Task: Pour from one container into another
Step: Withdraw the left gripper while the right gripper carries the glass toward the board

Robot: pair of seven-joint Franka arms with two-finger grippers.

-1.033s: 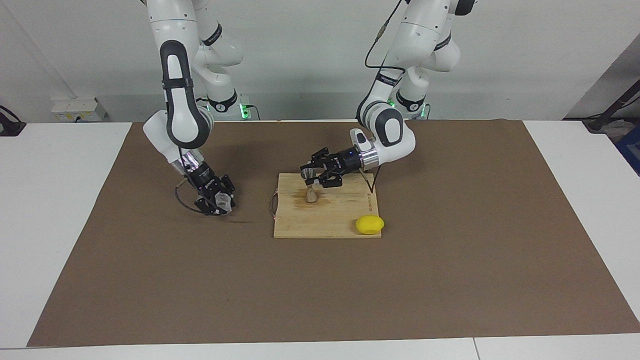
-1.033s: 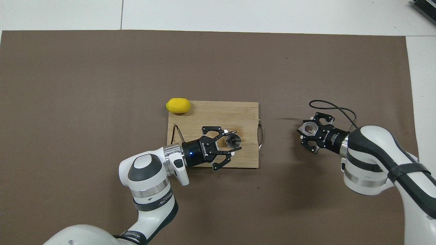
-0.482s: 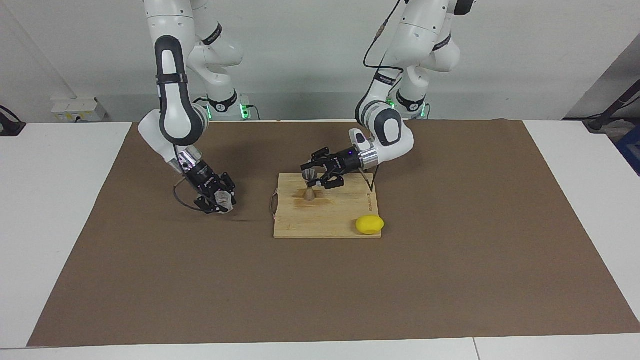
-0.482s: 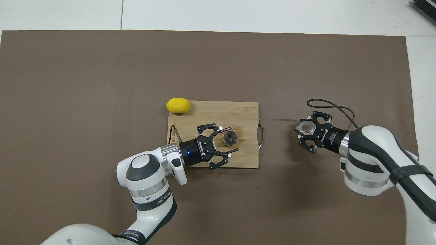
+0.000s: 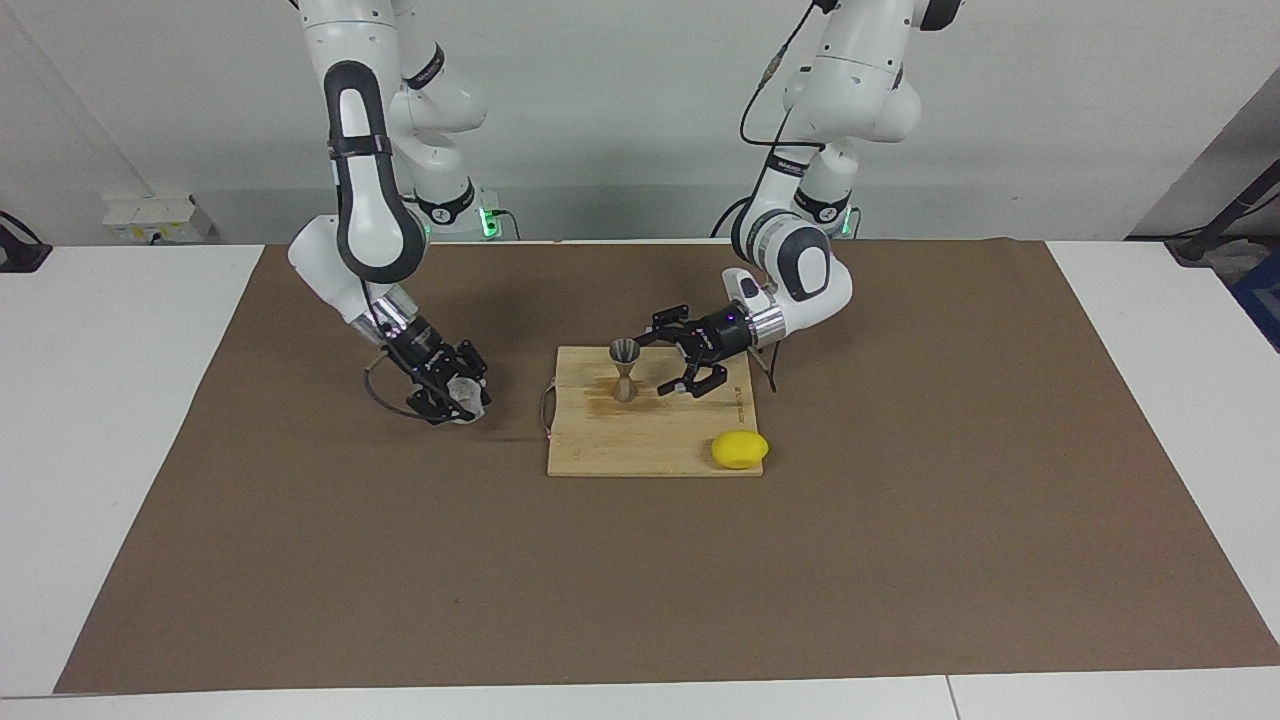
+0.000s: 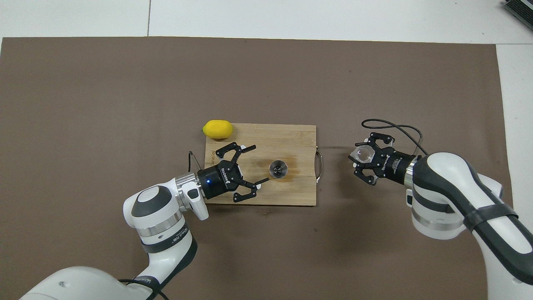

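Both arms differ: left gripper (image 5: 672,362) has released the jigger (image 5: 624,368) and backed away with jaws spread, while right gripper (image 5: 452,392), clenched on the clear cup (image 5: 461,394), nears for pouring.

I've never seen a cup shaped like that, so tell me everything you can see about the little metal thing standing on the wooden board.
The jigger is small, silver-grey metal, shaped like an hourglass: two cones joined at a narrow waist. It stands upright on the wooden cutting board, open mouth up, on a darker patch of the wood. Nothing touches it; the left gripper is beside it with its fingers spread, clear of it. What is inside cannot be told.
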